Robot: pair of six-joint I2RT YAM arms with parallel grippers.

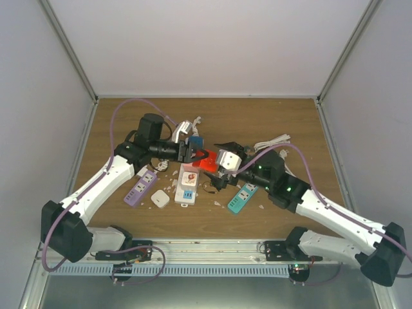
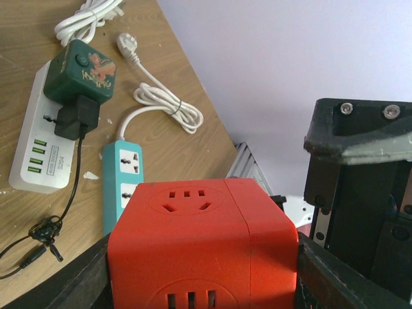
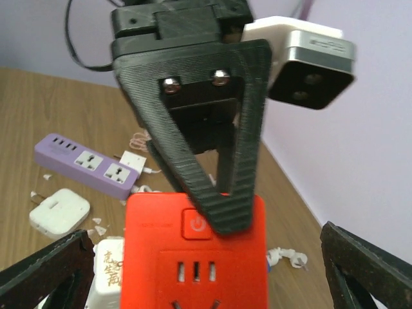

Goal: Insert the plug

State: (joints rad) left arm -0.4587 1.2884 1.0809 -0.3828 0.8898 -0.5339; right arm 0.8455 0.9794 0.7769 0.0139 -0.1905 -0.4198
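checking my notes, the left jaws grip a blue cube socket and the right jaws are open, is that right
No: the cube socket is red, not blue, as the left wrist view shows. The rest stands: the jaws of the left gripper grip it and those of the right gripper are open.

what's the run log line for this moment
left gripper: shut on red socket cube | right gripper: open, facing it | cube: held above table
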